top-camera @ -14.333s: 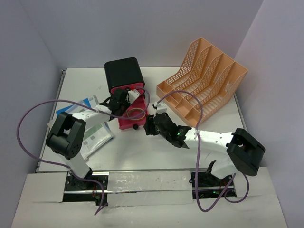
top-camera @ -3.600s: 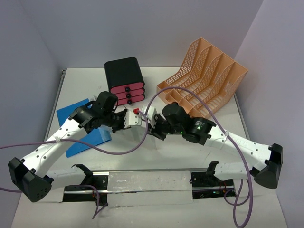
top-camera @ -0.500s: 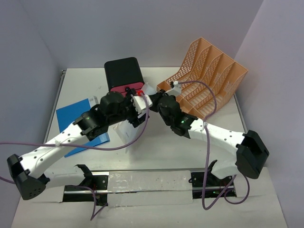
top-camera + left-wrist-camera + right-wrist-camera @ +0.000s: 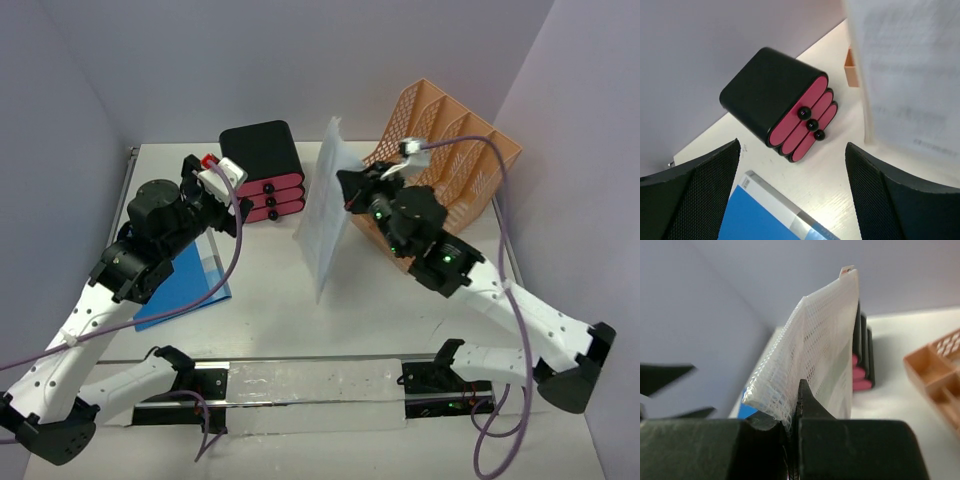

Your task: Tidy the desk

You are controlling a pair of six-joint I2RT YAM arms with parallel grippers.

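Top external: right gripper (image 4: 352, 190) pinches a pouch (image 4: 325, 215) upright mid-frame, masking the rack's (image 4: 450, 150) left end; left gripper (image 4: 795, 195) spread, arm hiding part of the folder (image 4: 190, 285).

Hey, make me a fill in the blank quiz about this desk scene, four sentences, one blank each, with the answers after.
1. The right end effector is shut on a mesh pouch whose colour is ____.
2. The black drawer box has ____ pink drawers, all pushed in.
3. The left end effector holds nothing and its jaws stand ____.
4. The folder lying flat on the desk is ____.
Missing words: white; three; open; blue.
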